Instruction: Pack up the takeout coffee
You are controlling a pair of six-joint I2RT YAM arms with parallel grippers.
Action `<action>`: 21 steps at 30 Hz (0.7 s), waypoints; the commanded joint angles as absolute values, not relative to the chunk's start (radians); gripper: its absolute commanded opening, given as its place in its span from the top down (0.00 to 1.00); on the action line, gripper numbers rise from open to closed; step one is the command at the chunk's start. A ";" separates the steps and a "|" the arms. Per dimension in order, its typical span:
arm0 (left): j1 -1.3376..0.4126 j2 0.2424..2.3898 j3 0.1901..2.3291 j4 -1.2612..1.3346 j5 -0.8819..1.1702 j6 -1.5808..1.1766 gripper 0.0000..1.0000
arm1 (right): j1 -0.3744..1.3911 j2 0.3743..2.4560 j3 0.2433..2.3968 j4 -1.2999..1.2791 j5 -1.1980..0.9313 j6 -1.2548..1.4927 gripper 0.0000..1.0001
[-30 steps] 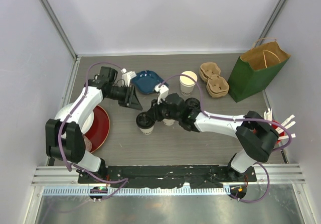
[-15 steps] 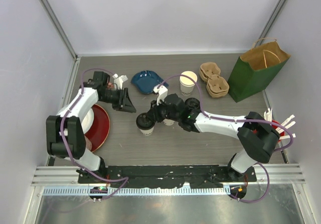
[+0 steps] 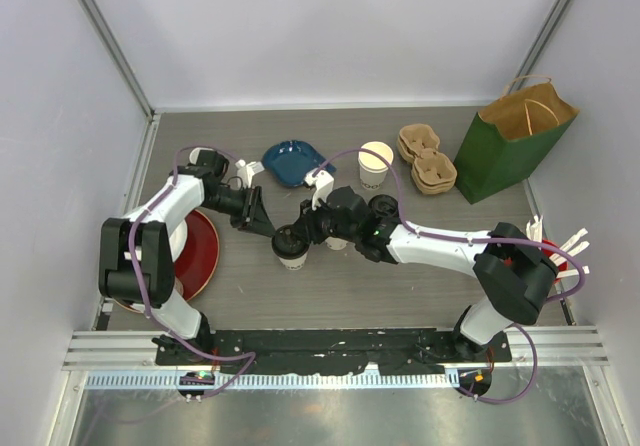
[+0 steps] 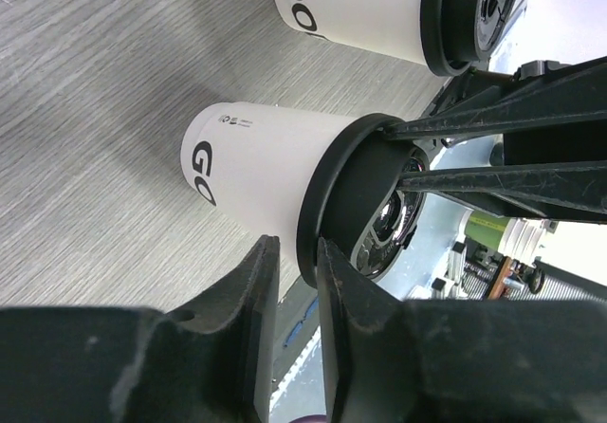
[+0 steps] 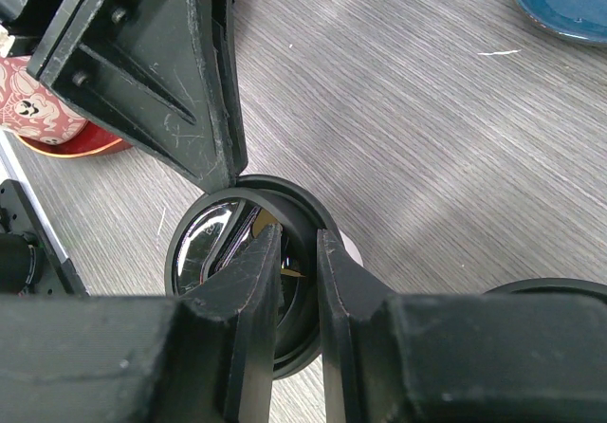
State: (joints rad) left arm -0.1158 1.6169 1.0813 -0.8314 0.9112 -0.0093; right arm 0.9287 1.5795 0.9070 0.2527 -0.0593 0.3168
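- Takeout coffee cup (image 3: 291,247): cream-white tapered paper with black lettering, and a black sip lid (image 4: 346,205) seated on top. It stands upright on the counter (image 3: 400,286), left of centre, between the tips of the two arms.
- Handling (judged): light and thin-walled, so it dents under a hard squeeze. Any contents are hidden, so treat it as full and keep it level. The lid plastic is smooth and may pull free if the cup is lifted by the lid alone.
- Where to hold (judged): around the paper wall just under the lid, where the rolled rim stiffens it.
- Right gripper (image 5: 296,238): poised above the lid, its jaws a narrow gap apart and its tips down at the lid's top. Whether they pinch the raised rim cannot be told.
- Left gripper (image 4: 296,252): comes in from the cup's left at lid height, its jaws a thin slit apart, with the lid's edge showing at that slit. Whether it is clamped or merely touching cannot be told.
- Second lidded cup (image 4: 360,10): just beside the first, on its right, partly under the right arm.
- Third cup (image 3: 375,163): farther back, with no black lid visible.
- Pulp carriers (image 3: 427,161) and green paper bag (image 3: 510,141): back right, well apart from the cup.
- Blue dish (image 3: 293,161): behind the cup.
- Red plate (image 3: 198,256): left of the cup.
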 commanded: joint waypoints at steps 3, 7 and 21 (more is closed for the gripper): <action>-0.143 1.655 1.045 -0.861 0.885 0.043 0.82 | 0.940 1.600 0.877 0.107 -0.021 0.290 0.99; -0.143 1.747 1.058 -0.881 0.885 0.066 0.95 | 0.939 1.591 0.845 0.118 -0.014 0.299 0.99; -0.202 1.813 1.061 -0.856 0.801 0.011 1.00 | 0.940 1.523 0.752 0.179 0.031 0.319 0.99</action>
State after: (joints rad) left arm -0.1417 1.7500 1.0954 -0.8875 1.0847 -0.0227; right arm 0.9325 1.5036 0.8055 0.3065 -0.0261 0.3237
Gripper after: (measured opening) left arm 0.057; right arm 0.250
